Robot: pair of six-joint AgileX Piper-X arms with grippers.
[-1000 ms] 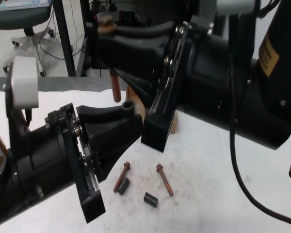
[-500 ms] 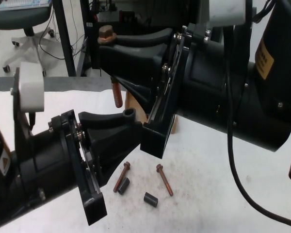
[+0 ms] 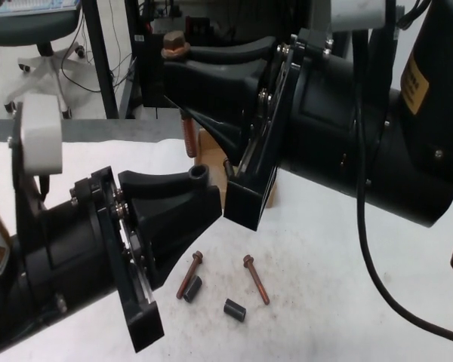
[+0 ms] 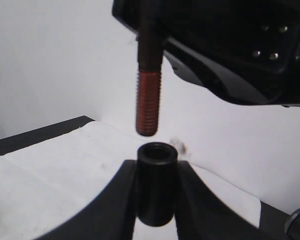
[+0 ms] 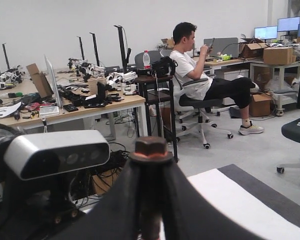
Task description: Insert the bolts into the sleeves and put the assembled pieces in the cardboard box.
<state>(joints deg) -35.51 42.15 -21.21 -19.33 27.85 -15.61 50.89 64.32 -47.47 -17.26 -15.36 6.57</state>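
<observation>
bolt (image 4: 148, 100) upright, gripped tight by right fingers (image 3: 211, 64). Tip just above sleeve (image 4: 156, 185), not touching. sleeve gripped by left fingers (image 4: 115, 205). Both held above counter (image 3: 325, 249) middle. Two spare bolts (image 3: 257, 279), two spare sleeves (image 3: 235, 309) on counter near front edge.

Both arms (image 3: 340, 128) are black, with silver screws (image 3: 266, 94), white wrist cameras (image 3: 39, 134), yellow labels (image 3: 417, 84) and one black cable (image 3: 362, 226) (right arm's).

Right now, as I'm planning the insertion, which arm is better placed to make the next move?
Right. The right gripper holds the bolt upright, threaded tip just above the open sleeve; the left gripper just clamps that sleeve upright.
</observation>
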